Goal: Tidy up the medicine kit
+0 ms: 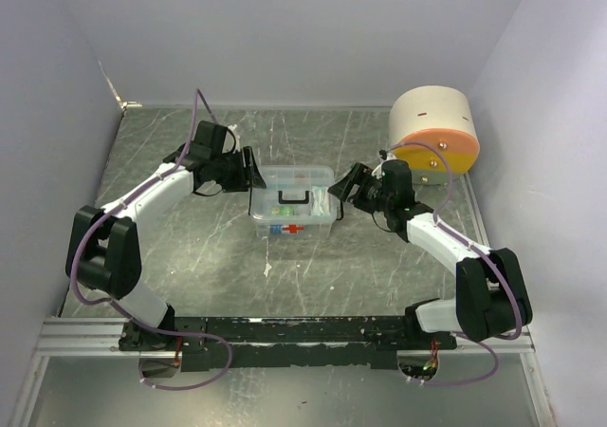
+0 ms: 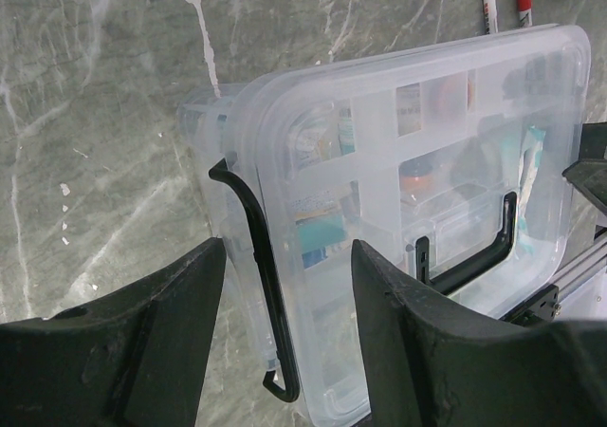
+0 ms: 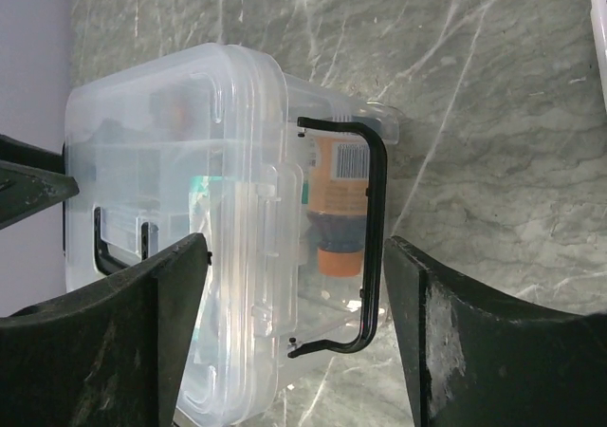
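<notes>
The medicine kit (image 1: pixel 293 200) lay mid-frame on the surface (image 1: pixel 190 256), long axis left-right. The left gripper (image 1: pixel 250 173) and right gripper (image 1: pixel 341 187) faced its opposite ends, equally near, jaws spread, clamping nothing.

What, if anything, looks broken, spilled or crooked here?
Nothing really stands out. The medicine kit sits flat on the table with its lid on, and nothing has spilled around it. The left gripper and the right gripper are open, one at each end of the kit.
</notes>
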Robot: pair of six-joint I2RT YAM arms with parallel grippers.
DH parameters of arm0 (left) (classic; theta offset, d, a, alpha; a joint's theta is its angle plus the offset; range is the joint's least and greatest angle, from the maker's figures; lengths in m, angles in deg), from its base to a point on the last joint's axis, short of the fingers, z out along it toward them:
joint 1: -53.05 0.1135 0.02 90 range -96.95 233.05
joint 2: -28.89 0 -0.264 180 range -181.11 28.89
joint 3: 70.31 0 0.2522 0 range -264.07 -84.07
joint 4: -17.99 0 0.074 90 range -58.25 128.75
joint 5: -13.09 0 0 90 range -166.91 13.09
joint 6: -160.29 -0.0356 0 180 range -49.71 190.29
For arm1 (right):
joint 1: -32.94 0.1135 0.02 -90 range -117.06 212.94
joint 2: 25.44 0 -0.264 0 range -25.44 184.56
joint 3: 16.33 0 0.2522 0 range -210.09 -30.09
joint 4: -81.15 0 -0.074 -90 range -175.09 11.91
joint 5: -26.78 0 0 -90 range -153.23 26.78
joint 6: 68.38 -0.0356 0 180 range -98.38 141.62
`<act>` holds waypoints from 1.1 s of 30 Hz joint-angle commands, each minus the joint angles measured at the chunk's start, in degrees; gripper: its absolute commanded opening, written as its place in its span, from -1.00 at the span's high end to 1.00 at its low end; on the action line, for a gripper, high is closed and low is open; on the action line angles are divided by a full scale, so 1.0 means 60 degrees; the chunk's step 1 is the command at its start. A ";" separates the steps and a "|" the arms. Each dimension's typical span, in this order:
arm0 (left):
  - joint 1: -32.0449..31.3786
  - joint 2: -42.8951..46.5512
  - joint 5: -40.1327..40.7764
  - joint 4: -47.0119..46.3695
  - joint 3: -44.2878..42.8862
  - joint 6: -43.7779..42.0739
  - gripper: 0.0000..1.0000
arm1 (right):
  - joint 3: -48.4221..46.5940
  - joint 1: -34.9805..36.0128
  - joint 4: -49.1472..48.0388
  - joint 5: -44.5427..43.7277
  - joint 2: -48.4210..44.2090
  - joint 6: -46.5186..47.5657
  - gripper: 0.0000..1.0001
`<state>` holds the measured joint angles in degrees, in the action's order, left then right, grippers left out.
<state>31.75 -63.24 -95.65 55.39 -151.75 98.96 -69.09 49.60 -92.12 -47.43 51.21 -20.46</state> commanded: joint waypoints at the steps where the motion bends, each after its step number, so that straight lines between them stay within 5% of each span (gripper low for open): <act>1: -0.0010 -0.0339 -0.0053 0.0332 -0.0175 -0.0285 -0.31 | -0.0047 -0.0007 0.0458 -0.0297 0.0029 0.0200 -0.46; 7: -0.0024 -0.0237 0.0671 0.0666 -0.0711 -0.0575 -0.34 | 0.0284 -0.0009 0.0179 -0.0256 0.0130 -0.0266 -0.11; 13: -0.0221 0.0181 0.2483 0.1164 -0.1486 -0.0923 -0.44 | 0.0695 0.0090 0.0027 -0.0481 -0.0478 -0.0570 -0.11; 22: -0.1060 0.0153 0.3943 0.1427 -0.2285 -0.1088 -0.47 | 0.1449 0.0817 -0.0693 0.0389 -0.0705 -0.1778 0.46; 33: -0.2828 0.0442 0.4432 0.1400 -0.1752 -0.1251 -0.28 | 0.1727 0.2488 -0.1837 0.0084 -0.0479 -0.2939 0.49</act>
<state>17.20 -63.05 -71.41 62.69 -163.75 92.77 -59.43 61.95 -103.70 -47.98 45.70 -37.10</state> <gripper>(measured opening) 0.657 0.247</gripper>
